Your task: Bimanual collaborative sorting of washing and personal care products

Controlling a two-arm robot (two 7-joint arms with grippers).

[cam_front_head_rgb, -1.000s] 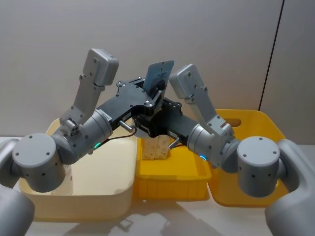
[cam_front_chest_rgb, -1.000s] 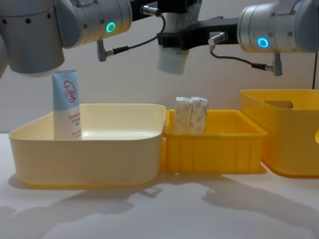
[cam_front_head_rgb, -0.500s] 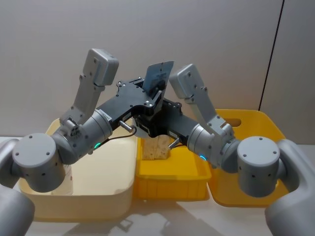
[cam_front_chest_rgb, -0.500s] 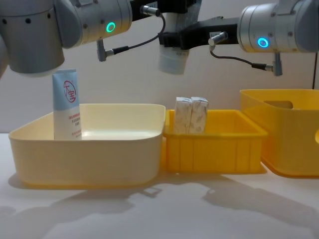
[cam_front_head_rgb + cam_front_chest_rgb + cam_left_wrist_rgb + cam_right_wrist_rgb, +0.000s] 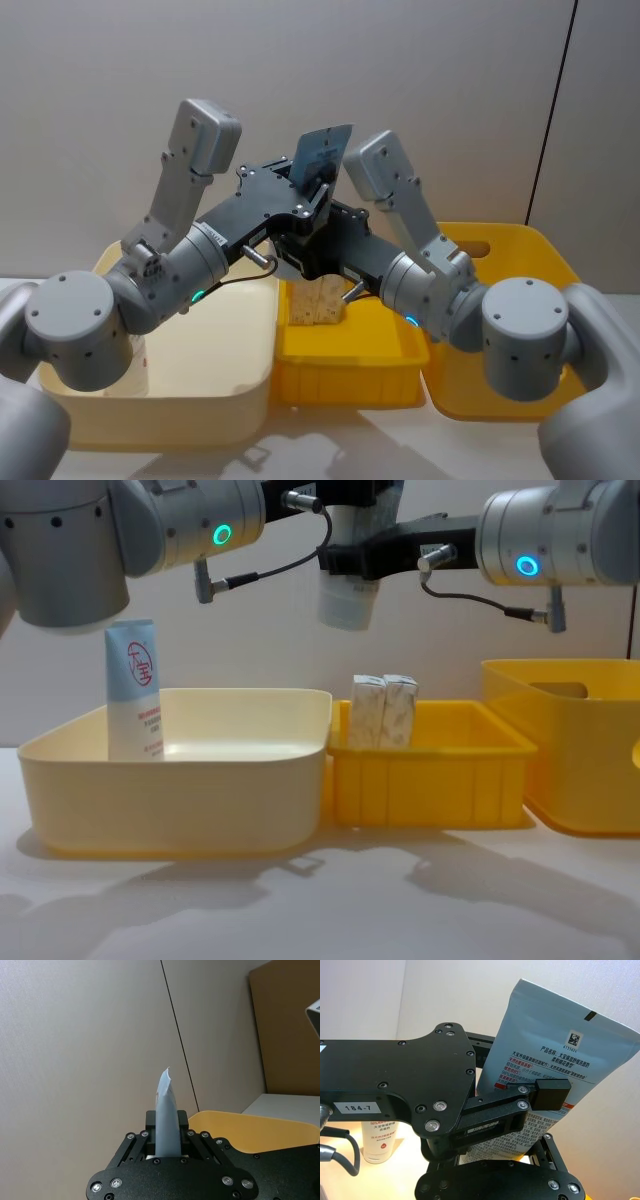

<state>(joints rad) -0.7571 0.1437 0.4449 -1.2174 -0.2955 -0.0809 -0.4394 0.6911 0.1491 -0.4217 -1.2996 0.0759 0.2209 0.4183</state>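
On the worktop, the cream bin is holding one tube upright at 9 o'clock. The small yellow bin is holding two cartons. At 12 o'clock above, the left pincer and right pincer are both gripping another tube.

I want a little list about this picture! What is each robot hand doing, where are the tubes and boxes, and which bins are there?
left gripper: shut on the raised pale blue squeeze tube, above the bins
right gripper: shut on the same tube
second pale blue-and-white tube: upright in the cream plastic bin
two small cream printed cartons: upright, side by side in the small yellow bin
big yellow bin: on the robot's right
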